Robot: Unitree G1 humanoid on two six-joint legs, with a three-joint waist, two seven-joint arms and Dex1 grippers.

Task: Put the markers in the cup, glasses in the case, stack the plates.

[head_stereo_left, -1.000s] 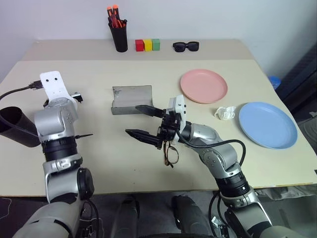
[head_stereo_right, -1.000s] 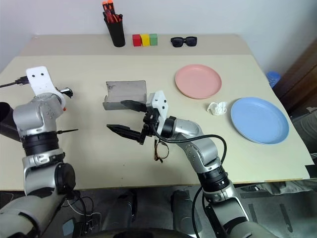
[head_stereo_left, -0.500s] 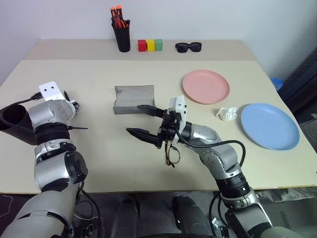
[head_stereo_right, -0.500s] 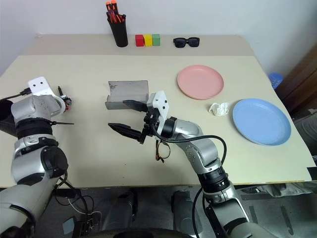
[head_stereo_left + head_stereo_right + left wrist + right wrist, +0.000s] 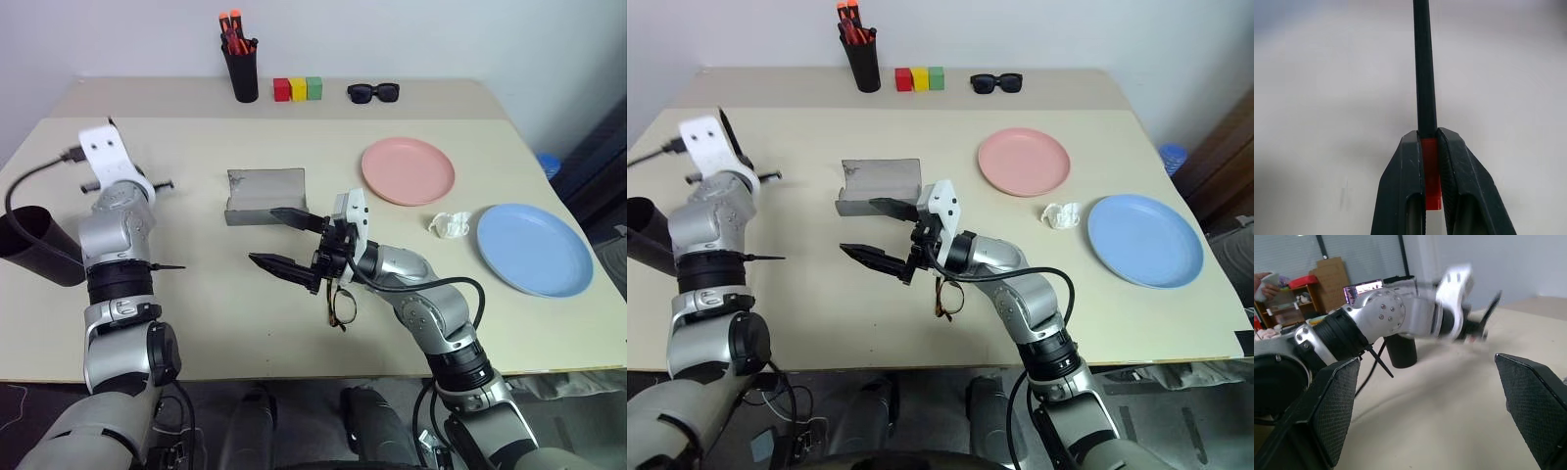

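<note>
A black marker (image 5: 1424, 73) with a red end is pinched between the pressed-together fingers of the left tool (image 5: 1429, 147), the slim black shaft running out beyond the fingertips (image 5: 1409, 147) and the red end caught between them. That tool is seen raised over the left part of the counter (image 5: 196, 304), near the large black cup (image 5: 34, 245), which sits at the counter's left edge. The grey case (image 5: 265, 196) lies open near the middle of the counter. Just in front of it the right tool (image 5: 282, 238) is held above the surface with its two black fingers spread wide and nothing between them (the left arm is seen through the gap in the right wrist view). The brown-rimmed glasses (image 5: 339, 305) lie on the counter beneath the right wrist, partly hidden by it. The pink plate (image 5: 408, 170) and the blue plate (image 5: 534, 248) rest apart on the right side, with a small crumpled white object (image 5: 448, 224) between them.
</note>
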